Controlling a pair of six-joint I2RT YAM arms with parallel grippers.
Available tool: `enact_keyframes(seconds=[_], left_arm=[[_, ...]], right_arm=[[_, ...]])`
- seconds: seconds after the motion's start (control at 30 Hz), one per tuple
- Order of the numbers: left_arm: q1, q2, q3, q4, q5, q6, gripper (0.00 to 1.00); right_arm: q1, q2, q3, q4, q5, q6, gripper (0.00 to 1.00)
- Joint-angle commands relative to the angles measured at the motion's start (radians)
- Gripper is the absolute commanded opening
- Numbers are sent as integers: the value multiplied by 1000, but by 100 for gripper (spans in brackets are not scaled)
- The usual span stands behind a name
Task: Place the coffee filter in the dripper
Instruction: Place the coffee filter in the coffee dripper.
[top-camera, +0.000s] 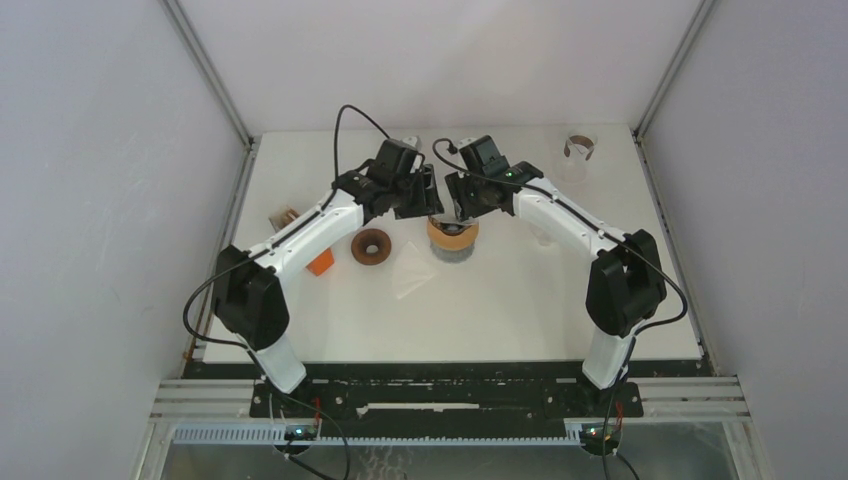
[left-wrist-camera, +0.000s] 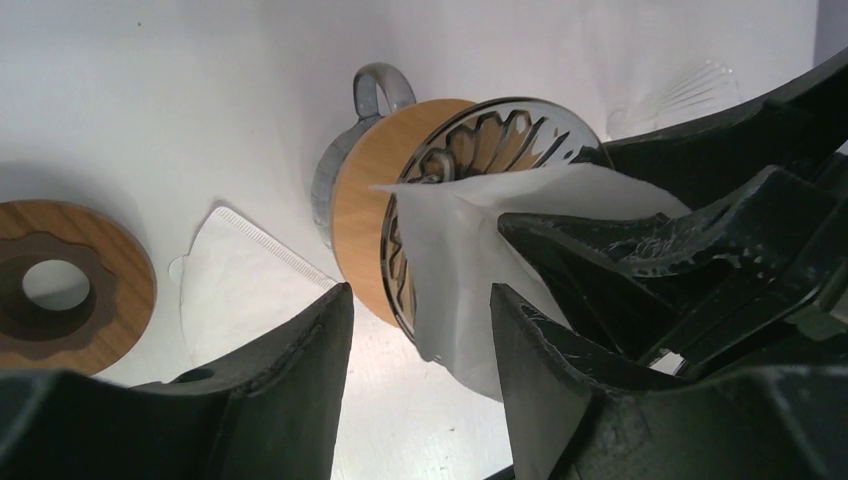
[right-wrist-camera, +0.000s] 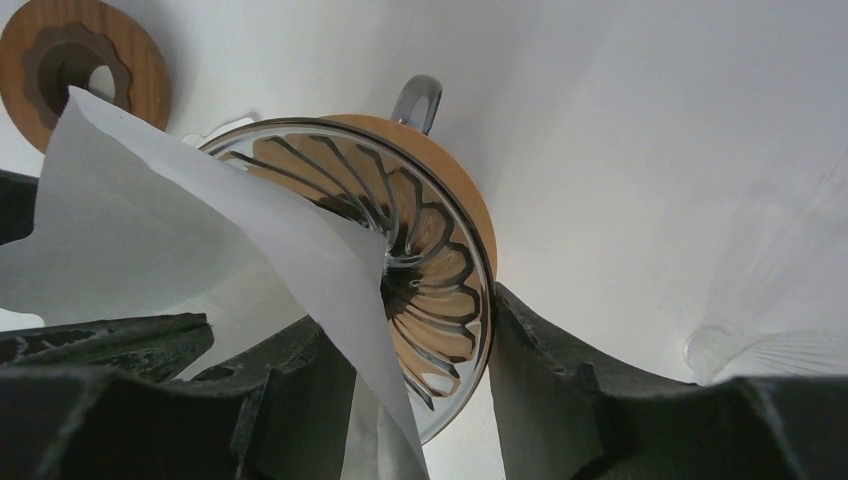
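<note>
The left claw (left-wrist-camera: 418, 300) is released, with the filter's (left-wrist-camera: 450, 270) edge loose between its fingers. The right claw (right-wrist-camera: 408, 312) straddles the dripper's (right-wrist-camera: 440, 250) rim and the paper; whether it pinches, I cannot tell. The filter slants from upper left down into the dripper at frame centre. The right claw is nearer.

- Left arm (top-camera: 310, 232) and right arm (top-camera: 560, 220) have white links and chunky black joints.
- Thin black cables (top-camera: 336, 130) arc above the wrists (a green light glows on the right one).
- Fingers (left-wrist-camera: 280, 400) are black, scuffed white.
</note>
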Motion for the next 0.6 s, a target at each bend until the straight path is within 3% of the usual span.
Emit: enact_keyframes(seconds=[0.0,0.57], left_arm=[[6,-15,19,65,28,-45,58],[0,68,33,41,34,-48,61]], right_arm=[[-9,-68,-13,57,-39,37,56],[-9,-48,-15,78,-5,53,55]])
